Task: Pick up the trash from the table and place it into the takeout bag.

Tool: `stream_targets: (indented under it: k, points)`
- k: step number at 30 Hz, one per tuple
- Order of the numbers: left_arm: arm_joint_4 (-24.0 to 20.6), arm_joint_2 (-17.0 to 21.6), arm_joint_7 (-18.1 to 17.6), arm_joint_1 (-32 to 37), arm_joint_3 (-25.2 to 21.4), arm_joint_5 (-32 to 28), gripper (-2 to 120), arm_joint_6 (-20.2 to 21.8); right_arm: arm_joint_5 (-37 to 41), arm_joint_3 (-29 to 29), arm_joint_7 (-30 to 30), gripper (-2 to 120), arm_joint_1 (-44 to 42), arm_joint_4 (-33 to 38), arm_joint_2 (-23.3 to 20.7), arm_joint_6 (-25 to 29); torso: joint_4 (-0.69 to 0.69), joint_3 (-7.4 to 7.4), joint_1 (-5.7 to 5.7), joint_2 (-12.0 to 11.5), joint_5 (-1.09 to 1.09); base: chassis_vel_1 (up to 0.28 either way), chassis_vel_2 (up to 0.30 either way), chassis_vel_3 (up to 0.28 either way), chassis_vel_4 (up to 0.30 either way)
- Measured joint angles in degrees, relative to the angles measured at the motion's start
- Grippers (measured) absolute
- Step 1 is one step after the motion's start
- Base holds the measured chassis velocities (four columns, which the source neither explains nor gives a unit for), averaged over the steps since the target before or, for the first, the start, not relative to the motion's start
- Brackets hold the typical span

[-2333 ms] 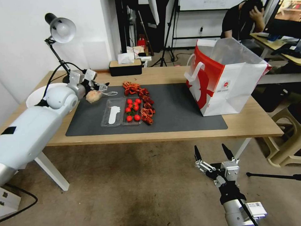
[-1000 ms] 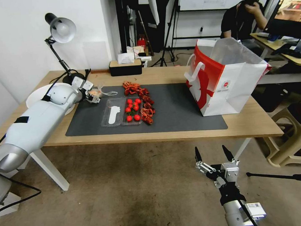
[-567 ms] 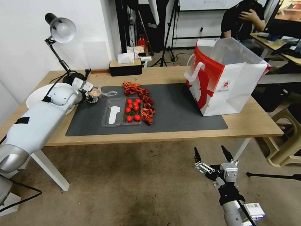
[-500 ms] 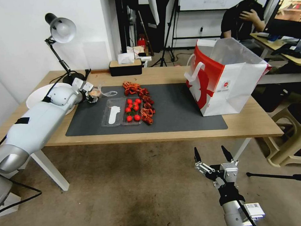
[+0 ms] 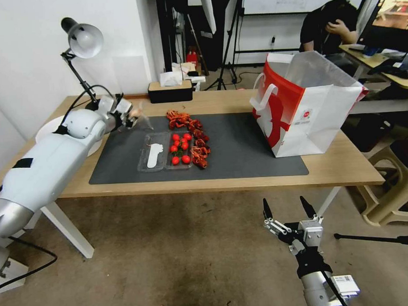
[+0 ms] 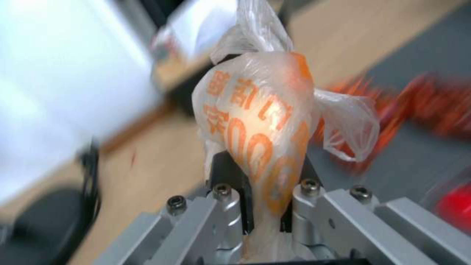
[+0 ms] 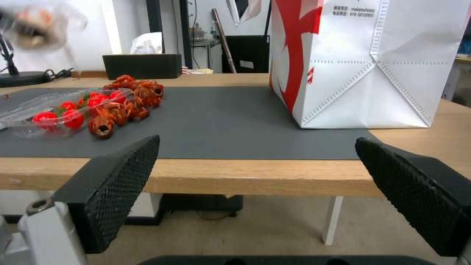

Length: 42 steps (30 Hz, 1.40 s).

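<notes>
Left gripper point(image 6: 262, 206) is clamped on the small knotted bag point(image 6: 260, 125): thin clear plastic, orange print, something pale inside, pinched low between the jaws with the knot and loose ears sticking up past them. In the head view the left gripper point(image 5: 127, 116) is now off the mat, over its far-left corner. Half a second ago it sat lower, right on the mat edge with the bag; 2.3 s ago the bag was just ahead of the jaws. So the grasp is made and the lift has started. My read: carry phase begins, drop-off not yet done.

Beside it: clear tray point(image 5: 164, 151) with cherry tomatoes and a white utensil, and a strip of red crayfish shells point(image 5: 191, 136) running along its right side and behind it. Both lie on the grey mat point(image 5: 239, 147), between the gripper and the takeout bag point(image 5: 305, 109).

The takeout bag stands upright at the right end of the tabletop point(image 5: 347, 166), mouth open, well apart from the left gripper. Likely issue: its tall rim and near handle loop sit on the approach side, so the knotted bag needs height to clear them. Hanging plastic could also snag.

Desk lamp point(image 5: 82, 41) and tissue box point(image 5: 169, 91) stand behind the work area, lamp close to the left arm.

Right gripper point(image 5: 290, 212) is parked low in front of the tabletop, jaws spread wide, holding nothing.
</notes>
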Motion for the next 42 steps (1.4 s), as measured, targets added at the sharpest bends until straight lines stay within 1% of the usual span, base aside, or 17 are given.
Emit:
stream_targets:
  k: [2, 4, 8, 10, 12, 17, 18, 19, 22, 23, 25, 27, 28, 30, 35, 38, 42]
  points:
    - [-0.8, 0.0, -0.4, -0.2, 0.0, -0.6, 7, -0.1, -0.1, 0.0, 0.0, 100, 0.0, 0.0, 0.1, 0.0, -0.01, 0.0, 0.0, 0.0, 0.01, 0.0, 0.0, 0.0, 0.0]
    - [-5.0, -0.6, -2.4, -1.6, 0.5, -4.4, 7, -0.7, -0.6, 0.0, -0.1, 100, -0.3, 0.4, 0.6, 0.0, 0.0, 0.0, 0.0, 0.0, 0.0, 0.0, 0.0, 0.0, 0.0]
    - [-7.8, -2.4, -4.8, -4.3, 2.5, -8.5, 7, -2.7, -1.3, 0.0, -0.2, 100, -0.8, 0.8, 1.4, -0.1, 0.0, 0.0, 0.0, 0.0, -0.01, 0.0, 0.0, 0.0, 0.0]
    - [-8.2, -2.9, -5.3, -5.0, 3.2, -9.2, 7, -3.2, -1.5, 0.1, -0.2, 100, -0.9, 0.9, 1.7, -0.1, -0.01, 0.0, 0.0, 0.0, 0.01, 0.0, 0.0, 0.0, 0.0]
    - [-8.7, -5.3, -7.2, -7.2, 5.1, -10.9, 7, -3.7, -2.1, 0.1, -0.4, 100, -1.3, 1.1, 2.4, 0.0, 0.0, 0.0, 0.0, 0.0, -0.01, 0.0, 0.0, 0.0, 0.0]
    - [-8.6, -8.5, -9.0, -9.5, 6.8, -13.6, 7, -4.2, -2.8, 0.1, -0.5, 100, -1.8, 1.4, 3.4, 0.3, 0.01, 0.0, 0.0, 0.0, 0.01, 0.0, 0.0, 0.0, 0.0]
    - [-8.4, -10.7, -10.2, -10.6, 8.0, -15.9, 7, -5.4, -3.2, 0.2, -0.6, 100, -2.2, 1.6, 4.1, 0.6, 0.0, 0.0, 0.0, 0.0, 0.01, 0.0, 0.0, 0.0, 0.0]
    - [-8.4, -10.7, -10.2, -10.6, 8.0, -15.9, 7, -5.4, -3.2, 0.2, -0.6, 100, -2.2, 1.6, 4.1, 0.6, 0.0, 0.0, 0.0, 0.0, 0.01, 0.0, 0.0, 0.0, 0.0]
    - [-7.4, -15.5, -13.1, -12.9, 11.4, -20.6, 7, -12.3, -3.8, 0.2, -0.8, 100, -2.5, 2.1, 5.5, 0.9, -0.01, 0.0, 0.0, 0.0, 0.02, 0.0, 0.0, 0.0, 0.0]
    - [-7.4, -15.5, -13.1, -12.9, 11.4, -20.6, 7, -12.3, -3.8, 0.2, -0.8, 100, -2.5, 2.1, 5.5, 0.9, -0.01, 0.0, 0.0, 0.0, 0.02, 0.0, 0.0, 0.0, 0.0]
    - [-6.5, -18.1, -13.7, -13.8, 13.6, -22.4, 7, -17.7, -4.1, 0.2, -0.9, 100, -2.6, 2.3, 6.3, 1.0, -0.01, 0.0, 0.0, 0.0, 0.0, 0.0, 0.0, 0.0, 0.0]
    - [-6.5, -18.1, -13.7, -13.8, 13.6, -22.4, 7, -17.7, -4.1, 0.2, -0.9, 100, -2.6, 2.3, 6.3, 1.0, -0.01, 0.0, 0.0, 0.0, 0.0, 0.0, 0.0, 0.0, 0.0]
    - [-5.5, -20.8, -13.7, -14.7, 15.5, -23.4, 7, -22.5, -4.5, 0.0, -1.0, 100, -2.6, 2.4, 7.2, 1.2, 0.0, 0.0, 0.0, 0.0, 0.0, 0.0, 0.0, 0.0, 0.0]
    - [-3.5, -23.3, -13.3, -15.8, 17.2, -23.6, 7, -27.0, -4.7, -0.2, -1.1, 100, -2.6, 2.5, 7.8, 1.3, 0.0, 0.0, 0.0, 0.0, 0.0, 0.0, 0.0, 0.0, 0.0]
    - [0.3, -26.1, -12.6, -17.5, 18.9, -23.5, 7, -30.5, -5.0, -0.4, -1.2, 100, -2.6, 2.5, 8.6, 1.5, 0.01, 0.0, 0.0, 0.0, 0.0, 0.0, 0.0, 0.0, 0.0]
    - [5.2, -29.1, -12.2, -19.3, 20.6, -23.3, 5, -34.3, -5.1, -0.4, -1.2, 100, -2.8, 2.5, 9.1, 1.7, 0.01, 0.0, 0.0, 0.0, -0.01, 0.0, 0.0, 0.0, 0.0]
    - [9.8, -32.0, -10.9, -20.6, 22.2, -23.1, 5, -36.1, -5.2, -0.3, -1.3, 100, -2.8, 2.7, 9.4, 1.8, 0.0, 0.01, 0.0, 0.0, 0.0, 0.0, 0.0, 0.0, 0.0]
